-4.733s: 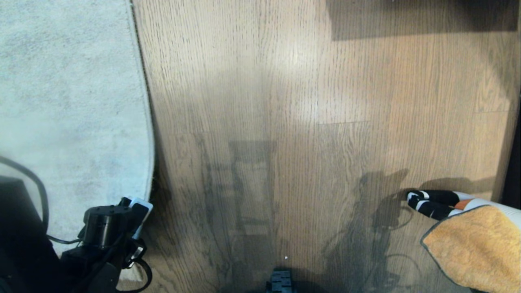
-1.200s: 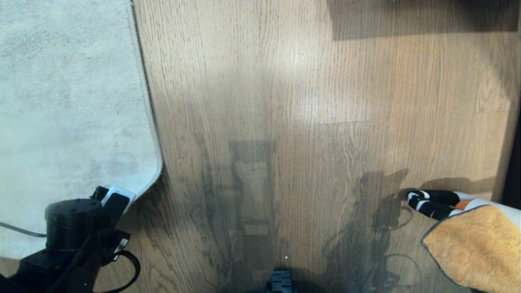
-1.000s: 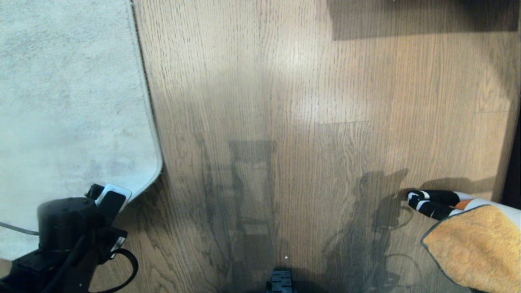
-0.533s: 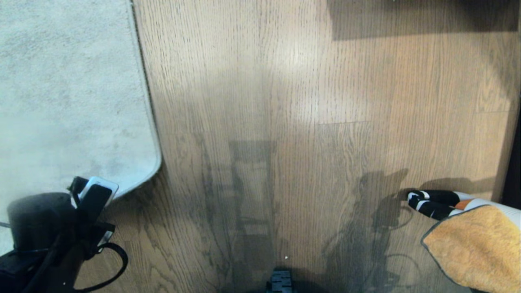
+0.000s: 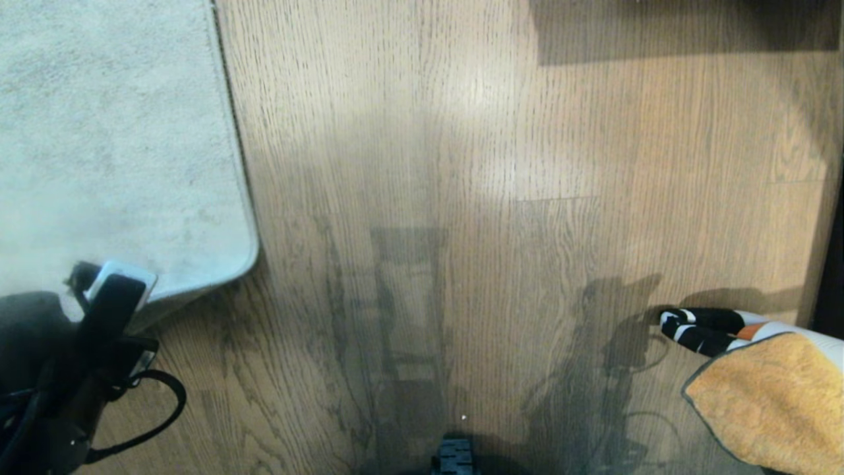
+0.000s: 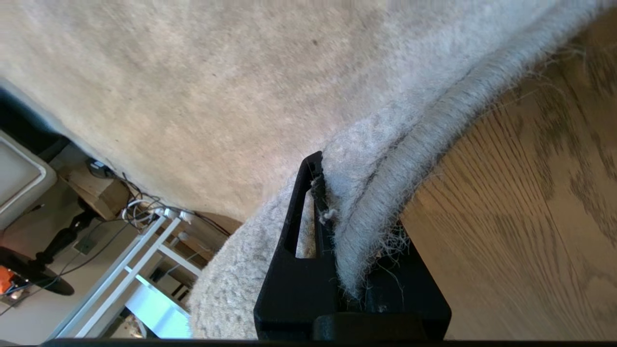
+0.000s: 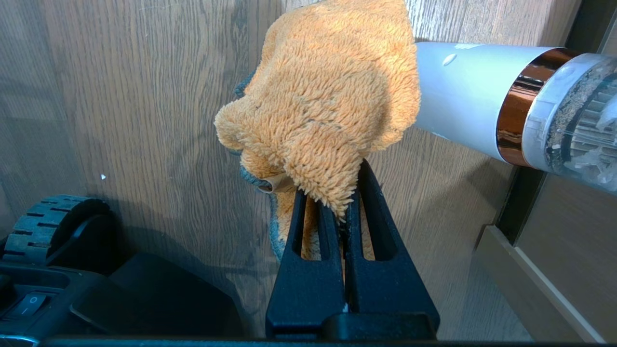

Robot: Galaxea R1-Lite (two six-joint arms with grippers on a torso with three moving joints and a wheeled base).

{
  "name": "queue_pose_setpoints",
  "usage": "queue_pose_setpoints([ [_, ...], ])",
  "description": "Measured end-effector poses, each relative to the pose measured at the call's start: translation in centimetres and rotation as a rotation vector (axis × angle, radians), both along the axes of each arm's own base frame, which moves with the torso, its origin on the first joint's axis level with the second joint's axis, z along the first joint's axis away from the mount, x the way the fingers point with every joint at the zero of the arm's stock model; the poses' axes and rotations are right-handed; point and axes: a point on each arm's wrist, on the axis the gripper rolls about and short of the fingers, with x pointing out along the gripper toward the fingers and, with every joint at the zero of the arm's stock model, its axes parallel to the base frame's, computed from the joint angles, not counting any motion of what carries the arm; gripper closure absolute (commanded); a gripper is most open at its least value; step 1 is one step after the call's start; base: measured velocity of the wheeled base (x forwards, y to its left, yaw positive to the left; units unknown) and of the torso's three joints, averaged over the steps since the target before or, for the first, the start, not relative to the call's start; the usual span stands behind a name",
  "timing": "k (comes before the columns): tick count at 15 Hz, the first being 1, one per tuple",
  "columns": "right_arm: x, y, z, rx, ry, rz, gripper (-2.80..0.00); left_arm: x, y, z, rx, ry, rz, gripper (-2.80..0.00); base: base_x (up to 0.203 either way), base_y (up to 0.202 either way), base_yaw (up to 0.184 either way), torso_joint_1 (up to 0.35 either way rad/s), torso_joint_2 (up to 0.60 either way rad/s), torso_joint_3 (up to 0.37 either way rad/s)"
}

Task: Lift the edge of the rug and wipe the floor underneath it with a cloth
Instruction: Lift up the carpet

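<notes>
Drooping softly from the pinch, the rug edge (image 6: 385, 159) at the near corner is limp, light and fuzzy, best held by its bound hem. The left claw (image 6: 332, 226) is clamped shut on it above the floor (image 5: 461, 198). The right claw (image 7: 344, 217), low right, grips the cloth (image 7: 323, 101).

pale rug edge (image 5: 198, 290) corner raised off wood floor (image 5: 461, 165); orange cloth (image 7: 323, 106) hangs bunched.
</notes>
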Motion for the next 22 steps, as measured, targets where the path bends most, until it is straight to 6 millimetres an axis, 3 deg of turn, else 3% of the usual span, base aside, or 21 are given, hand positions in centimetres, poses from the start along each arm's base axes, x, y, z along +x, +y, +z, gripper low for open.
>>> queue_pose_setpoints([
  [6, 0.0, 0.0, 0.0, 0.000, 0.000, 0.000, 0.00, -0.2, 0.4, 1.3, 0.021, -0.046, 0.015, 0.00, 0.000, 0.000, 0.000, 0.000, 0.00, 0.000],
  [22, 0.0, 0.0, 0.0, 0.000, 0.000, 0.000, 0.00, -1.7, 0.5, 0.3, 0.016, -0.014, 0.008, 0.00, 0.000, 0.000, 0.000, 0.000, 0.00, 0.000],
])
